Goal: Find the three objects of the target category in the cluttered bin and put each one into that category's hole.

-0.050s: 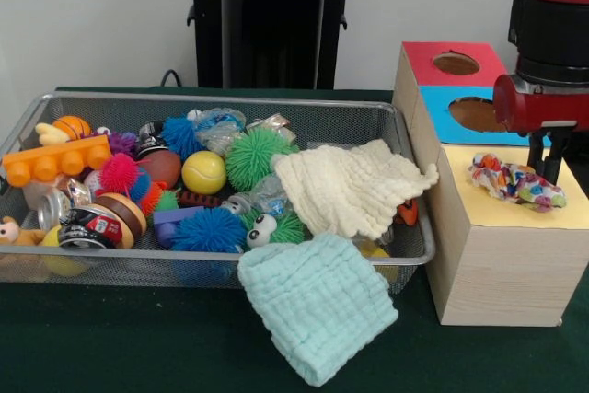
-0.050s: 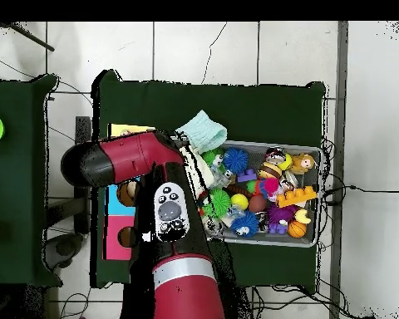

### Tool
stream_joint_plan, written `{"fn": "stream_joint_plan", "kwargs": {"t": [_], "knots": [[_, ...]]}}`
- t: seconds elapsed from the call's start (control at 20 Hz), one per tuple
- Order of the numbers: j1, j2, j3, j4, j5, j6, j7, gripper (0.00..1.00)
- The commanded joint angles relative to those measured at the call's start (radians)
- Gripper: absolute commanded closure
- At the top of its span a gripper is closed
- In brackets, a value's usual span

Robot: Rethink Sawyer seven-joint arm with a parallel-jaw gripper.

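Here, far left of the gripper (image 1: 552, 158), the wire bin (image 1: 55, 103) holds toys, a cream cloth (image 1: 345, 190) and a mint cloth (image 1: 317, 306) draped over its rim. Closer in stands the wooden box (image 1: 502, 264) with red and blue holes. Just below the gripper, a multicoloured cloth (image 1: 515, 181) lies on the yellow panel; whether the fingers are spread, I cannot tell.

The wire bin (image 1: 221, 112) is packed with toys from its 9 o'clock end to the middle. A cream cloth (image 1: 345, 186) covers its 3 o'clock part, and a mint cloth (image 1: 317, 315) hangs over the rim at 5 o'clock. On the box (image 1: 502, 260), the red and blue holes lie open; a patterned cloth (image 1: 515, 181) lies on the yellow section.
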Motion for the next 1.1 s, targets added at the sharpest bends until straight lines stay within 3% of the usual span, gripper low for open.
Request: {"fn": "stream_joint_plan", "kwargs": {"t": [0.05, 0.4, 1.1], "knots": [[-0.012, 0.101, -0.007, 0.107, -0.043, 0.095, 0.017, 1.0], [-0.018, 0.03, 0.013, 0.121, 0.004, 0.216, 0.006, 1.0], [-0.032, -0.052, 0.03, 0.149, 0.03, 0.312, -0.001, 1.0]]}}
